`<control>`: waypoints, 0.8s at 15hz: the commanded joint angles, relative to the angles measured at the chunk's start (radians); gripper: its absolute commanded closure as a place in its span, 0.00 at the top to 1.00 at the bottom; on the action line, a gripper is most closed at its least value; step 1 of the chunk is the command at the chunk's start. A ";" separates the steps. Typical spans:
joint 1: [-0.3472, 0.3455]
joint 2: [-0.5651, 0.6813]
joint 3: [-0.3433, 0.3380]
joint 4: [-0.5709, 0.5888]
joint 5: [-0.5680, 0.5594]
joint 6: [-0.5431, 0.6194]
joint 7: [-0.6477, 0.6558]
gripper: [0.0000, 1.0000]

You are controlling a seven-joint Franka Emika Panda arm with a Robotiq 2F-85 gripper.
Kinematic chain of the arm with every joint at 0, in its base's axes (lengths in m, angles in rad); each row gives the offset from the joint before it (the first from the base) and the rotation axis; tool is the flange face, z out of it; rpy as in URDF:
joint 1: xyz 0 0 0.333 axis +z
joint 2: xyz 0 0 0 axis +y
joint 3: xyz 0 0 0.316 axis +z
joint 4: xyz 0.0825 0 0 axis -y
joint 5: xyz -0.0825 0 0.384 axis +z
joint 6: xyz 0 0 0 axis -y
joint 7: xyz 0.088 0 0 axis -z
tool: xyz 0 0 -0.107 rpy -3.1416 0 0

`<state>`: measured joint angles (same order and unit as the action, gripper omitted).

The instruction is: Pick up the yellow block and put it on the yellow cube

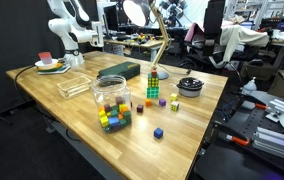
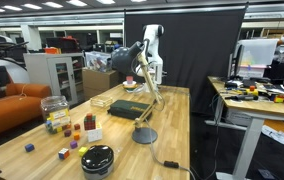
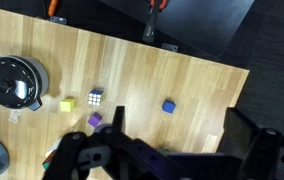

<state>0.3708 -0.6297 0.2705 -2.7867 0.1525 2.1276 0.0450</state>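
yellow cube (image 3: 68,104), well apart from spread hand (image 3: 174,125)

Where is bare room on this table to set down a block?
Bare wood lies between the lamp base and the nearest edge of the table, and between the wooden tray and the front edge. It is crowded around the jar and loose cubes.

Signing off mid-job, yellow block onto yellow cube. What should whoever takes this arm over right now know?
Gripper: open, empty, high above the table.
Yellow cube: loose on the table between the black round container and the Rubik's cube, nothing on it.
Block to pick: yellow pieces at the clear jar, in or beside it, cannot tell; none grasped.
Done: nothing. Left: grasp, carry, stack.
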 commanded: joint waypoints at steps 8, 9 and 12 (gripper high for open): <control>-0.012 0.306 0.006 0.045 0.019 0.191 0.008 1.00; -0.014 0.342 0.006 0.057 0.015 0.206 0.005 1.00; -0.008 0.342 0.007 0.045 0.016 0.203 0.002 1.00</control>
<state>0.3690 -0.2841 0.2712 -2.7416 0.1650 2.3329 0.0488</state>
